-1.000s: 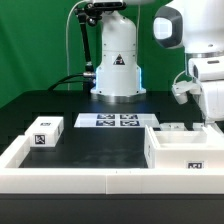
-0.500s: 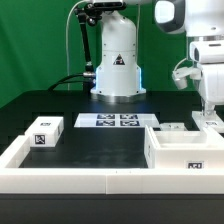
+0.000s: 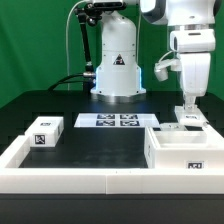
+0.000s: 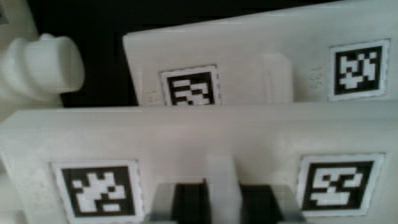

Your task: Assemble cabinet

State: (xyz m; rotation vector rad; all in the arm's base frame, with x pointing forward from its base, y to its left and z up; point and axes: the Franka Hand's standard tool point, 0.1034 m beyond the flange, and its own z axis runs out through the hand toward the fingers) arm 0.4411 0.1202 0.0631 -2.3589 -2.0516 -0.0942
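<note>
The cabinet's large white body (image 3: 184, 153) stands at the exterior view's right, close to the front rail. Smaller white tagged pieces (image 3: 171, 128) lie just behind it. Another tagged white block (image 3: 44, 133) sits at the exterior view's left. My gripper (image 3: 187, 108) hangs straight down over the pieces behind the body, a little above them. In the wrist view its dark fingers (image 4: 180, 203) stand close together, only a thin pale strip showing in the gap, part of the piece they hold. From the gripper (image 4: 214, 206) hangs a white piece with two tags (image 4: 178, 140). Beyond it are a second tagged piece (image 4: 267, 75) and a rounded white knob (image 4: 39, 65).
The marker board (image 3: 108, 121) lies flat at mid-table before the robot's white base (image 3: 117, 65). A low white rail (image 3: 100, 181) edges the table's front and sides. Black tabletop (image 3: 105, 147) lies between the left block and the cabinet body.
The arm has swung from the exterior view's right edge toward its left and risen, so the gripper now hangs over the pieces behind the cabinet body. Its jaws have stayed the same.
</note>
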